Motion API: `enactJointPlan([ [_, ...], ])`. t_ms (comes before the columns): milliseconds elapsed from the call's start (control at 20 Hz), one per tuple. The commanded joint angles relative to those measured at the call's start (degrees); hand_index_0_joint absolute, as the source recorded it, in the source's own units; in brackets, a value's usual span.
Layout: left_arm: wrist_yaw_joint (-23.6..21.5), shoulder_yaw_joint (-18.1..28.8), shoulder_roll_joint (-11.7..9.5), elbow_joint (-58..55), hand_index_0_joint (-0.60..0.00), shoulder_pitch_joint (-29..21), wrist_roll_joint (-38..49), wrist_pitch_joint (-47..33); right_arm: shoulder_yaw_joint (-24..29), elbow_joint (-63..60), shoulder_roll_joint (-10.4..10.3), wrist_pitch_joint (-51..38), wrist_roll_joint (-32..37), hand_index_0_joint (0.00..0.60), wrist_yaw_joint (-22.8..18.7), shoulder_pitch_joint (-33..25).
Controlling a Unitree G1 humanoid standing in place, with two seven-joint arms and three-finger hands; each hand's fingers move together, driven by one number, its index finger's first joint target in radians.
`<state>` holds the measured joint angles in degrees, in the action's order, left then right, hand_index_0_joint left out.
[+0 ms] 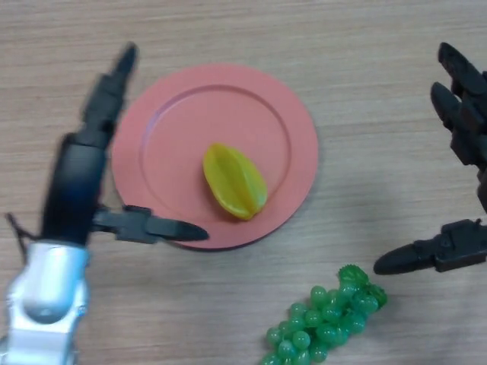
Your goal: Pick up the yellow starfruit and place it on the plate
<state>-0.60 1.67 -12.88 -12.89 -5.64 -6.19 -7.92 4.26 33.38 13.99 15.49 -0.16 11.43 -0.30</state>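
Note:
The yellow starfruit (234,182) lies on the pink plate (163,144), a little right of its middle. My left hand (80,171) is open at the plate's left edge, its fingers stretched along the rim and its thumb reaching over the plate's near edge; it holds nothing and is apart from the fruit. My right hand (464,122) is open at the right edge of the view, well clear of the plate, its thumb pointing left above the table.
A bunch of green grapes (327,315) lies on the wooden table near the front, right of centre, just below and left of my right thumb.

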Motion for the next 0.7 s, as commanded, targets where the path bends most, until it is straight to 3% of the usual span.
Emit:
enactJointPlan([
  [50, 3.82, 4.94, -2.12, -7.17, 0.0, 0.34, 7.91, -6.48, 1.56, 2.47, 0.66, -6.72, 0.23, 0.0, -2.2, -2.41],
  [350, 5.58, 11.94, -4.67, -13.64, 0.0, 0.37, 20.42, 4.98, 1.11, 2.37, 0.66, -5.28, 0.6, 0.0, -0.63, -2.2],
  [700, 6.49, 12.36, -4.75, -14.81, 0.0, 0.83, 18.8, 5.02, 0.79, 0.34, 0.74, -6.47, 1.15, 0.0, 0.93, -2.72],
])
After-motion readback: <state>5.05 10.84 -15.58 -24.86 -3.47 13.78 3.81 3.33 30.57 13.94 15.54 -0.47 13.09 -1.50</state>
